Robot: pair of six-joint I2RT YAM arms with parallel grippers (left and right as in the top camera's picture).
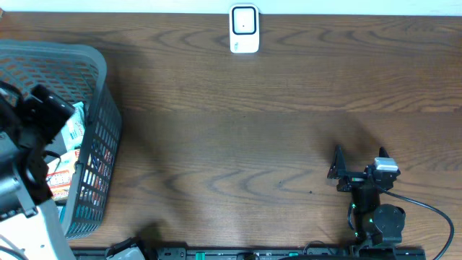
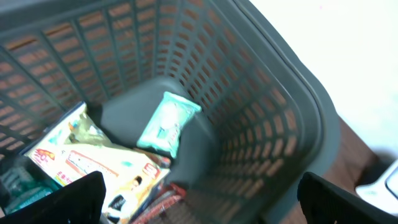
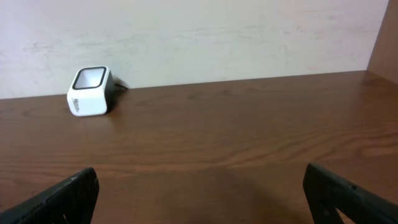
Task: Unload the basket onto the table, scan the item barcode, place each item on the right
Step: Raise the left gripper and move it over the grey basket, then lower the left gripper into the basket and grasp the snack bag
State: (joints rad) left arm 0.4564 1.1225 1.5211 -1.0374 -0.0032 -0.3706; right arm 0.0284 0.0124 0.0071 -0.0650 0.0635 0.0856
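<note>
the brown wooden table (image 1: pixel 253 108) bears a grey plastic lattice basket (image 1: pixel 101 108) at its left end, likely to corral the goods. a white boxy barcode scanner (image 1: pixel 244 29) stands well apart from the basket, facing the arms. the left gripper (image 2: pixel 208 202) hangs over the basket, wide and empty, with the teal soft wipes pack (image 2: pixel 166 122) lying untouched inside the basket below it; the right gripper (image 1: pixel 359 165), equally wide and empty, sits well apart from the basket.

Mock shop checkout, barcode scanner (image 1: pixel 244 29) on wooden table (image 1: pixel 253 130), grey basket (image 1: pixel 107 137) of packaged goods (image 2: pixel 168 124)
</note>
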